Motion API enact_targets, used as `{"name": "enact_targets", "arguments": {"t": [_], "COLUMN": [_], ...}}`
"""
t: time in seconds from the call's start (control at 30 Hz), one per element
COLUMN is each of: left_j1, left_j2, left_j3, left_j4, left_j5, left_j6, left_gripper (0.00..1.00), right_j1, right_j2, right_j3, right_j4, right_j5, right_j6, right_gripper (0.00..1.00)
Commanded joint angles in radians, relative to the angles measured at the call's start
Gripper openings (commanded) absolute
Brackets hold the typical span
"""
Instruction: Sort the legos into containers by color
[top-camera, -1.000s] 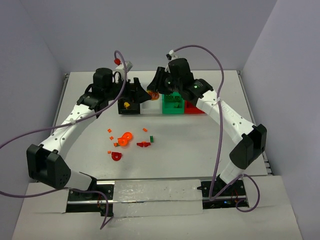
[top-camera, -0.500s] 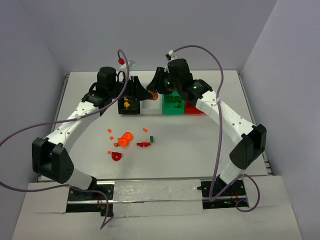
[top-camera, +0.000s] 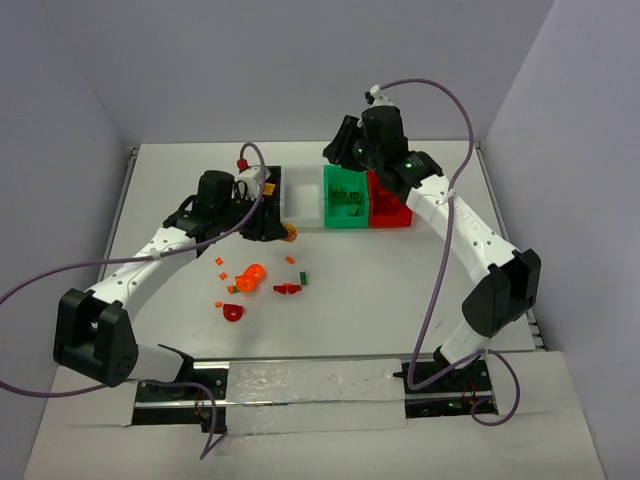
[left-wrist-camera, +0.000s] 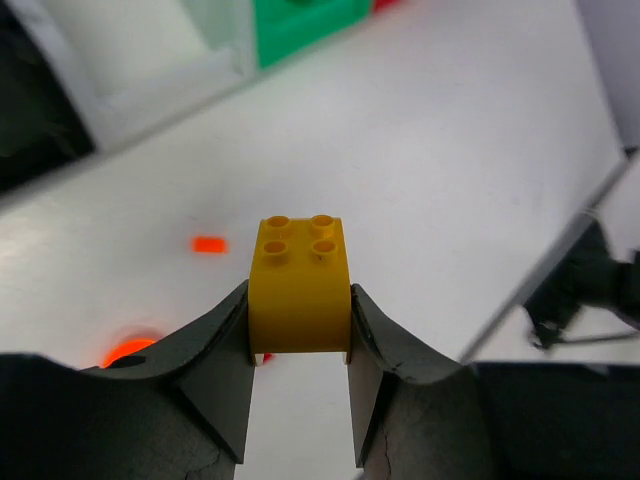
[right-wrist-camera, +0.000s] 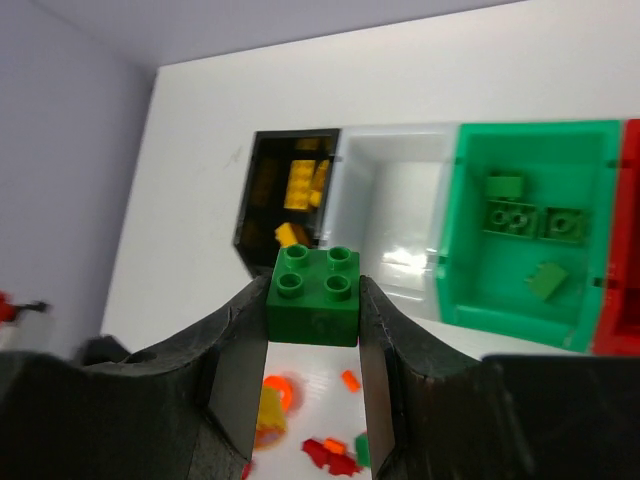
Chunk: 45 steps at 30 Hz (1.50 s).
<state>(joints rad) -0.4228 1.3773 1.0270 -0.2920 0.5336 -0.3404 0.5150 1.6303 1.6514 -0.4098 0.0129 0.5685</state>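
As colours go by bin, right gripper jaws clamp 1 green brick near the green bin, likely to drop there; left gripper jaws clamp 1 yellow brick left of it.

Printed yellow brick. Plain dark green brick. 4 bins: black bin with yellow pieces, white bin, green bin with green pieces, red bin. Orange and red loose pieces and 2 green pieces on white table.
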Motion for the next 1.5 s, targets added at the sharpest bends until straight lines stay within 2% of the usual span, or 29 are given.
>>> {"name": "enact_targets", "arguments": {"t": [0.0, 0.1, 0.2, 0.53, 0.7, 0.77, 0.93, 1.1, 1.27, 1.3, 1.37, 1.47], "left_j1": [0.007, 0.010, 0.012, 0.048, 0.058, 0.062, 0.066, 0.086, 0.115, 0.123, 0.127, 0.127], "left_j2": [-0.006, 0.079, 0.186, 0.403, 0.467, 0.495, 0.516, 0.538, 0.503, 0.483, 0.426, 0.322], "left_j3": [0.131, 0.243, 0.316, 0.399, 0.465, 0.488, 0.511, 0.617, 0.737, 0.744, 0.744, 0.700], "left_j4": [-0.045, -0.041, -0.060, -0.035, -0.078, -0.095, -0.088, -0.126, -0.184, -0.193, -0.196, -0.196], "left_j5": [-0.297, -0.508, -0.566, -0.610, -0.563, -0.536, -0.512, -0.529, -0.516, -0.500, -0.466, -0.357], "left_j6": [0.197, 0.296, 0.330, 0.330, 0.330, 0.330, 0.327, 0.330, 0.330, 0.330, 0.330, 0.330], "left_gripper": [0.00, 0.01, 0.05, 0.12, 0.22, 0.37, 0.58, 0.77, 0.83, 0.84, 0.96, 0.99], "right_j1": [-0.015, -0.024, -0.038, -0.085, -0.093, -0.096, -0.098, -0.101, -0.100, -0.101, -0.099, -0.097], "right_j2": [-0.069, -0.069, -0.081, -0.081, -0.065, -0.054, -0.036, -0.006, 0.017, 0.030, 0.051, 0.122], "right_j3": [-0.043, -0.077, -0.106, -0.150, -0.142, -0.142, -0.143, -0.130, -0.107, -0.101, -0.077, -0.013], "right_j4": [0.045, 0.006, -0.015, -0.040, -0.054, -0.055, -0.058, -0.067, -0.082, -0.087, -0.106, -0.145], "right_j5": [0.060, 0.091, 0.102, 0.096, 0.080, 0.073, 0.070, 0.067, 0.058, 0.053, 0.048, 0.047], "right_j6": [-0.099, -0.180, -0.222, -0.271, -0.280, -0.288, -0.310, -0.345, -0.385, -0.397, -0.417, -0.459], "right_gripper": [0.00, 0.00, 0.00, 0.00, 0.00, 0.00, 0.00, 0.00, 0.00, 0.00, 0.00, 0.00]}}
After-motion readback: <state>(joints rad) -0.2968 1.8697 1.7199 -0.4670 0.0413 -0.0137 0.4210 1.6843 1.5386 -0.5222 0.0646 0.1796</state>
